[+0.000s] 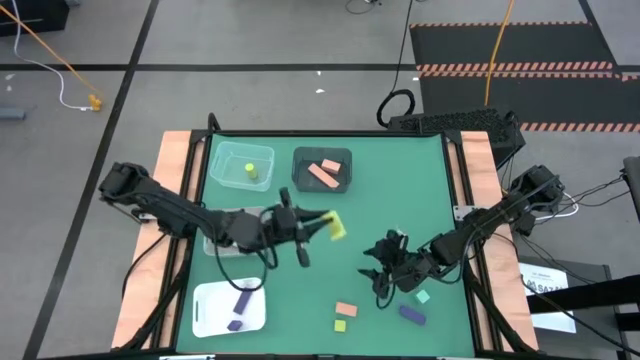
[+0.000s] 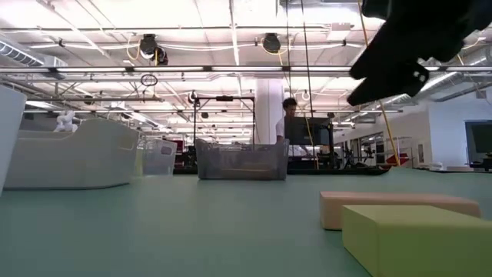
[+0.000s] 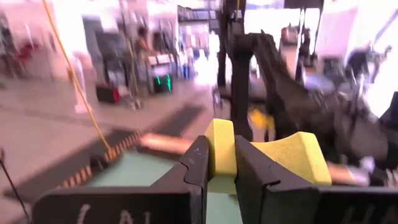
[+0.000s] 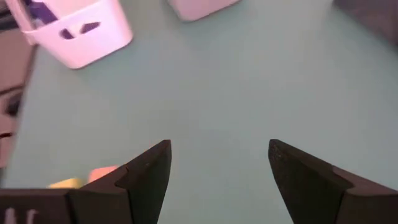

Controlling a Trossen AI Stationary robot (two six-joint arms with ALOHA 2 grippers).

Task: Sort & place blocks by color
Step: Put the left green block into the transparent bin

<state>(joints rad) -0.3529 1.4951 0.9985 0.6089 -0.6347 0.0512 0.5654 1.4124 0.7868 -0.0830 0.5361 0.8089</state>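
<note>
My left gripper (image 1: 322, 226) hangs over the middle of the table, shut on a yellow-green block (image 1: 336, 228). My right gripper (image 1: 377, 270) is open above bare mat, right of centre, touching nothing. Near the table's front edge lie a salmon-orange block (image 1: 346, 309), a yellow-green block (image 1: 340, 325), a mint block (image 1: 422, 296) and a purple block (image 1: 411, 314). The low view shows the orange block (image 2: 396, 204) and the yellow-green block (image 2: 423, 238) flat on the mat. A yellow-green block (image 1: 250, 170) sits in the clear bin, and orange blocks (image 1: 323, 172) in the dark bin. My left gripper pinches the yellow-green block between its two fingers (image 3: 196, 165) at one end (image 3: 219, 140). The fingers lie about level and point toward the table's right side. The rest of the block (image 3: 286, 158) sticks out past one finger, clear of the mat.
A clear bin (image 1: 243, 150) and a dark bin (image 1: 345, 155) stand at the far side. A white tray (image 1: 205, 310) with purple blocks (image 1: 240, 300) is at the near left. A light-grey bin (image 1: 225, 245) lies under my left arm. A person stands in the room beyond (image 2: 290, 123).
</note>
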